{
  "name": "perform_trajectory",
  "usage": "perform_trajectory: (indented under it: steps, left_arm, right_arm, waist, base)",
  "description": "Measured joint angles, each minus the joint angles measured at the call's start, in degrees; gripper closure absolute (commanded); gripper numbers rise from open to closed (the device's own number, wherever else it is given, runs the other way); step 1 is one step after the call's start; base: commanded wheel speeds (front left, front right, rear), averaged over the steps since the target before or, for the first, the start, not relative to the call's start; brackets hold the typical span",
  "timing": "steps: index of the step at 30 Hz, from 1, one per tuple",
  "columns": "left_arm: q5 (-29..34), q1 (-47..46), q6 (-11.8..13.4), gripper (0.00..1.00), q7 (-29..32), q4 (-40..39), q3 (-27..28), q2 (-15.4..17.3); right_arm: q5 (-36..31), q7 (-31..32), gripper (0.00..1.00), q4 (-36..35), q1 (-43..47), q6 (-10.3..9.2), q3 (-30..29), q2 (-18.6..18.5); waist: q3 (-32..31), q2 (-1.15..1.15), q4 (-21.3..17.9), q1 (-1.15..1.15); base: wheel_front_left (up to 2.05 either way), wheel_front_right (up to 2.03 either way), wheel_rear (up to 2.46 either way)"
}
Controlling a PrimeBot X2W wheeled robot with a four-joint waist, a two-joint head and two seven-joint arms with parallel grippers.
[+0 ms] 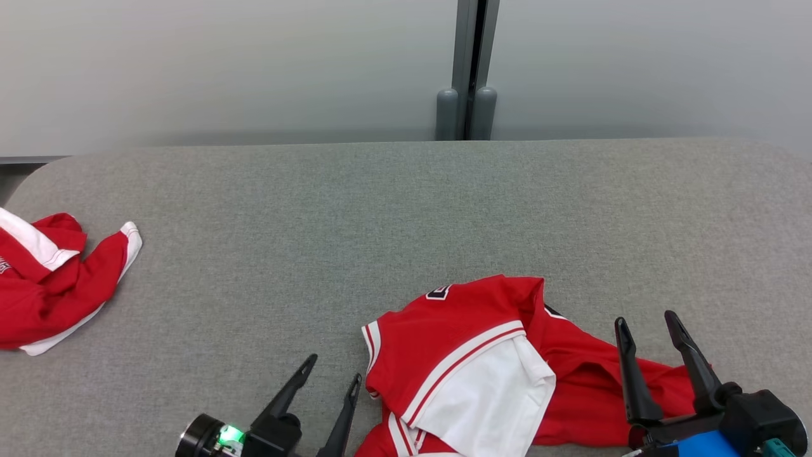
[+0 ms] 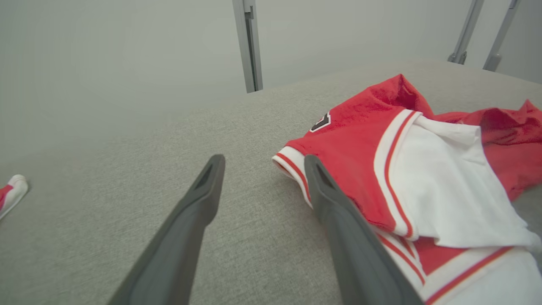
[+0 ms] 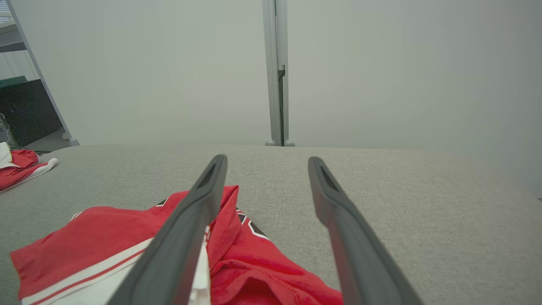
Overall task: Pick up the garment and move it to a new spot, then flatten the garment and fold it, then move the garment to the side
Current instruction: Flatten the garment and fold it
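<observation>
A crumpled red garment [image 1: 482, 355] with white panels and red-and-white trim lies on the grey table near its front edge; it also appears in the left wrist view [image 2: 406, 169] and the right wrist view [image 3: 106, 237]. My left gripper [image 1: 333, 368] stands open just left of the garment's sleeve, nothing between its fingers [image 2: 186, 224]. To the right, my right gripper [image 1: 647, 324] is open above the garment's right end, and its fingers [image 3: 338, 220] are empty.
A second red-and-white garment [image 1: 44, 279] lies bunched at the table's far left edge. A pale wall with a grey post [image 1: 469, 70] stands behind the table. The grey tabletop [image 1: 355, 209] stretches bare across the middle and back.
</observation>
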Motion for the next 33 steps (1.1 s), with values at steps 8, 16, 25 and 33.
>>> perform_trajectory:
  steps: [8, 16, 25, 33]
  left_arm:
    - [-2.5, -1.2, 0.0, 0.0, 0.0, 5.4, -7.3, 2.9]
    - [-2.8, -6.3, 0.0, 0.0, 0.0, 8.3, -9.0, 1.3]
    - [-1.9, -13.9, 0.0, 0.0, 0.0, 13.2, -12.9, 0.1]
    - [-4.6, -17.9, 0.0, 1.0, 0.0, 15.8, -12.9, -0.8]
  right_arm:
    - [0.3, 0.0, 0.0, 0.5, -0.5, -0.01, 0.1, 0.0]
    - [0.4, 0.0, 0.0, 0.7, -1.3, 0.0, 0.8, 0.0]
    - [0.5, 0.0, 0.0, 1.0, -2.6, 0.0, 1.1, 0.0]
    - [1.3, 0.0, 0.0, 1.3, -2.6, 0.0, 0.9, 0.0]
  waist:
    - [0.9, 0.0, -1.9, 0.0]
    - [2.2, 0.0, -4.0, 0.0]
    - [3.9, 0.0, -7.1, 0.0]
    - [4.2, 0.0, -7.9, 0.0]
  base:
    - [0.0, 0.0, 0.0]
    - [0.0, 0.0, 0.0]
    - [0.0, 0.0, 0.0]
    - [0.0, 0.0, 0.0]
